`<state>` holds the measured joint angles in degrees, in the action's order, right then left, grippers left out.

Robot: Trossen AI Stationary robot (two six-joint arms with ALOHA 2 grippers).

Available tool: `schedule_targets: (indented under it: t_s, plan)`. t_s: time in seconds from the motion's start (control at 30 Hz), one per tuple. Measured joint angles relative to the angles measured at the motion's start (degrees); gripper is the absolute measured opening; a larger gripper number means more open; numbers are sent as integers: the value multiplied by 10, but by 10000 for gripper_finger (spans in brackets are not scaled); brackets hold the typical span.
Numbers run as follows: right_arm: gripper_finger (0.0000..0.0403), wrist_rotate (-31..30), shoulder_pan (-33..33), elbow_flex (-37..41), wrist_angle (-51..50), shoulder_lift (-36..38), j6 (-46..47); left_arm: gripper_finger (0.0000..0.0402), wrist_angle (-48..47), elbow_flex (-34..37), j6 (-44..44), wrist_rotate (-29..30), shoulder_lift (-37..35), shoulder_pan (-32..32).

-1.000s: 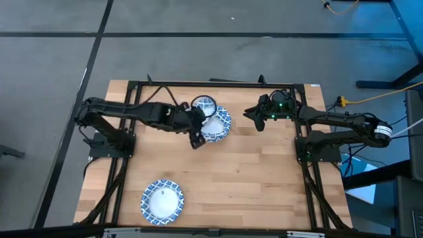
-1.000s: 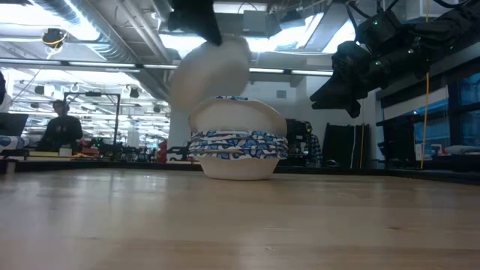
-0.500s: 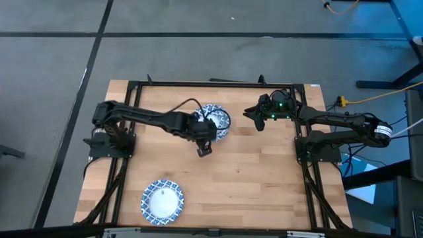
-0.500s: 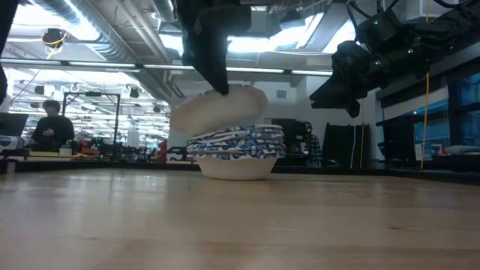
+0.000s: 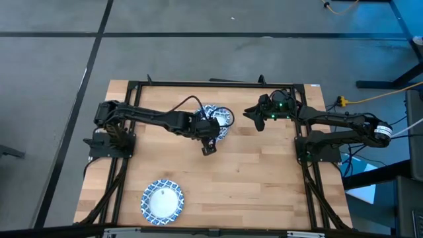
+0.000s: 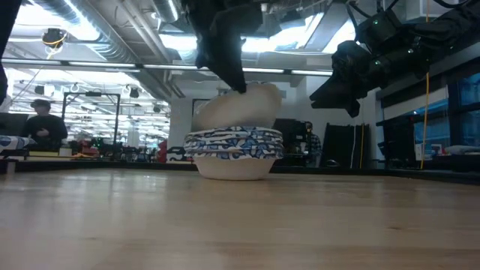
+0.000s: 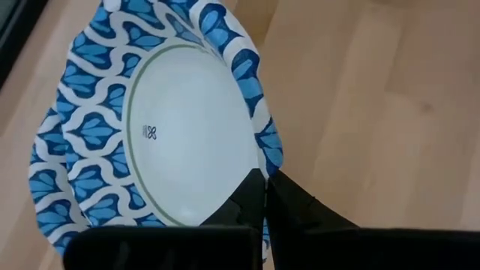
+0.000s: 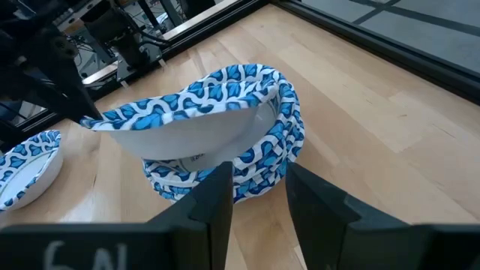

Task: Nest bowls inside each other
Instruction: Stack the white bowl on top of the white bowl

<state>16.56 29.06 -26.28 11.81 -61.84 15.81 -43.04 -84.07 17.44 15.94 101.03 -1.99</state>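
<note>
From above I see my left hand [image 5: 209, 147] reaching over the stack [image 5: 220, 119] of bowls at the far middle of the table [image 5: 264, 178]. The stack is mostly hidden under the arm. One lone bowl [image 5: 162, 201] sits at the near left, well apart from the stack. My right hand [image 5: 252, 115] waits just right of the stack, off the table.

At table height, the left hand comes down from above and pinches the rim of a tilted bowl [image 6: 238, 105], which rests on top of the stack [image 6: 233, 151]. The right hand [image 6: 330, 96] hangs in the air to the right. A person [image 6: 43, 131] sits far back on the left.

In my left wrist view, the fingers [image 7: 289, 206] are pressed together on the rim of the bowl [image 7: 161, 131].

In my right wrist view, its fingers [image 8: 214, 196] stand spread, holding nothing. Beyond them the tilted bowl [image 8: 191, 124] leans on the stack [image 8: 262, 154], and the lone bowl [image 8: 26, 166] lies at the left edge.
</note>
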Motion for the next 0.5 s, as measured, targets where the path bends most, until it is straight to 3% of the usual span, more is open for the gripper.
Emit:
schedule_targets:
  t_s: [0.3,0.5]
  plan:
    - [126,0,0,0,0,0,1,43,0,0,-15,1,4,12]
    - [126,0,0,0,-1,0,0,113,-1,0,-5,-32,4,23]
